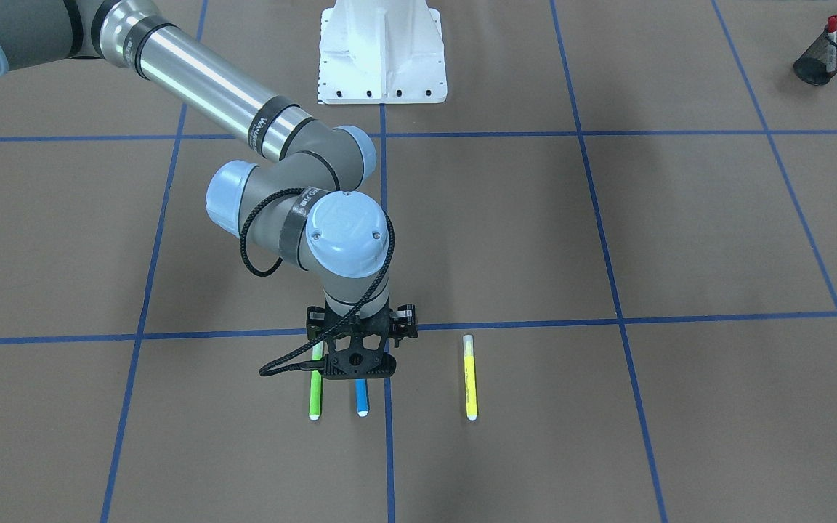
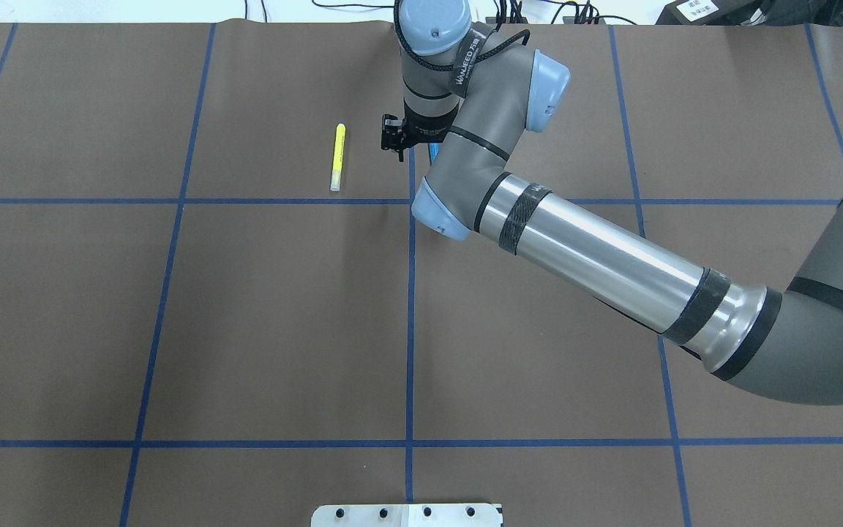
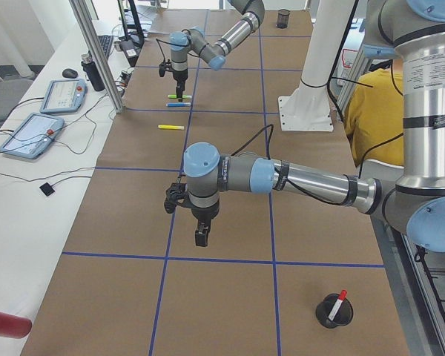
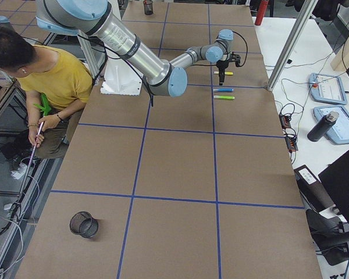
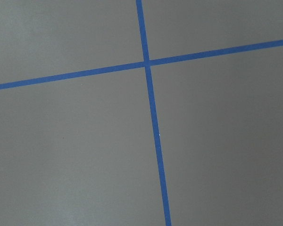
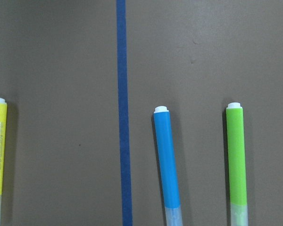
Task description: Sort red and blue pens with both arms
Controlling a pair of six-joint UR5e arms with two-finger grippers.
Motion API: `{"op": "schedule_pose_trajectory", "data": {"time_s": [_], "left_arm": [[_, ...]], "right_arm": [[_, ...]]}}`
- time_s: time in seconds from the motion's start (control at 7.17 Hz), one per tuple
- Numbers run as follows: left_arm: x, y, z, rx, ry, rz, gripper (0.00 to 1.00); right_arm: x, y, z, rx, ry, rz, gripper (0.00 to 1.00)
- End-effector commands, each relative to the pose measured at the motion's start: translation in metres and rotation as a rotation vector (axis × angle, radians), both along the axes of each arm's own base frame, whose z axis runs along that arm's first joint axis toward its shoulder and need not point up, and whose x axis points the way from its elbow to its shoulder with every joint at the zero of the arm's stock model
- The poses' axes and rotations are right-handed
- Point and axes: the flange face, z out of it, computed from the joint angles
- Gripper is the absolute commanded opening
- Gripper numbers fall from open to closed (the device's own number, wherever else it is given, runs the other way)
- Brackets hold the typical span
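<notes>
The blue pen (image 1: 362,398) lies on the brown table between a green and a yellow marker, and fills the middle of the right wrist view (image 6: 167,160). My right gripper (image 1: 358,372) hangs straight above it, black jaws spread wide across the pen and nothing held. The red pen (image 1: 832,29) stands upright in a black mesh cup (image 1: 818,64) at the table's far left end. My left gripper (image 3: 200,239) shows only in the exterior left view, raised over a blue tape crossing (image 5: 147,63). I cannot tell whether it is open or shut.
The green marker (image 1: 315,396) lies just beside the blue pen, and the yellow marker (image 1: 470,378) lies on the other side of the tape line. A second, empty mesh cup (image 4: 84,224) stands at the right end. The white pedestal (image 1: 382,51) and a seated person (image 4: 58,81) are behind the table.
</notes>
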Motion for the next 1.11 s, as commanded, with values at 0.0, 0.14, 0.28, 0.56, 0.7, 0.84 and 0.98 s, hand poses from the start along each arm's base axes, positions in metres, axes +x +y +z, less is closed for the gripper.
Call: {"op": "schedule_pose_trajectory", "data": {"time_s": [0.0, 0.14, 0.28, 0.56, 0.7, 0.84, 0.98], "left_arm": [[0.0, 0.0, 0.0, -0.001, 0.0, 0.0, 1.0], [0.0, 0.0, 0.001, -0.002, 0.0, 0.0, 1.0], [0.0, 0.0, 0.002, -0.004, 0.0, 0.0, 1.0], [0.0, 0.0, 0.002, -0.004, 0.0, 0.0, 1.0], [0.0, 0.0, 0.002, -0.004, 0.0, 0.0, 1.0], [0.0, 0.0, 0.001, -0.002, 0.0, 0.0, 1.0], [0.0, 0.0, 0.001, -0.002, 0.0, 0.0, 1.0]], "right_arm": [[-0.008, 0.004, 0.012, -0.004, 0.016, -0.019, 0.84], [-0.017, 0.012, 0.014, 0.002, 0.019, -0.036, 0.7], [-0.019, 0.014, 0.021, 0.01, 0.026, -0.033, 0.56], [-0.018, 0.014, 0.035, 0.025, 0.012, -0.034, 0.54], [-0.017, 0.015, 0.051, 0.046, -0.007, -0.031, 0.54], [-0.017, 0.015, 0.052, 0.046, -0.006, -0.032, 0.54], [-0.017, 0.015, 0.05, 0.047, -0.007, -0.032, 0.54]]}}
